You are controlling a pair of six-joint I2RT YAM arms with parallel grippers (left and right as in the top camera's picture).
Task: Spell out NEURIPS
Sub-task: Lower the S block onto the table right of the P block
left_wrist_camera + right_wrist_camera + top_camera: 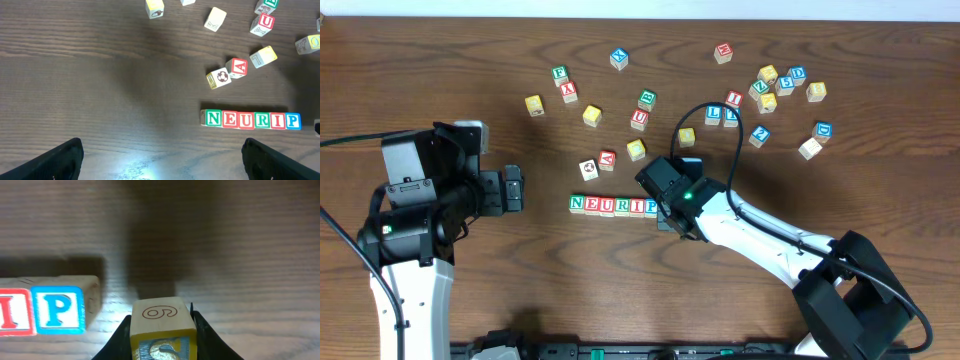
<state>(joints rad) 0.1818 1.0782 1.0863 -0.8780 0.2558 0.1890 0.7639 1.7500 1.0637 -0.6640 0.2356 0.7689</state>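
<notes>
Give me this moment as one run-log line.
letter row: NEURIP laid | right jaws: shut on yellow-topped block, near P block, not touching | left jaws: open

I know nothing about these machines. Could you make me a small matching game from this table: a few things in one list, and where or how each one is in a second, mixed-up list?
Things:
1. N cube
2. P cube
3. cube marked 6
4. left claw

Place or state:
a. open, holding nothing
b. right end of the row, blue letter
c. gripped in the right claw
d. left end of the row, green letter

Pairs: 1-d, 2-b, 3-c, 4-a
</notes>
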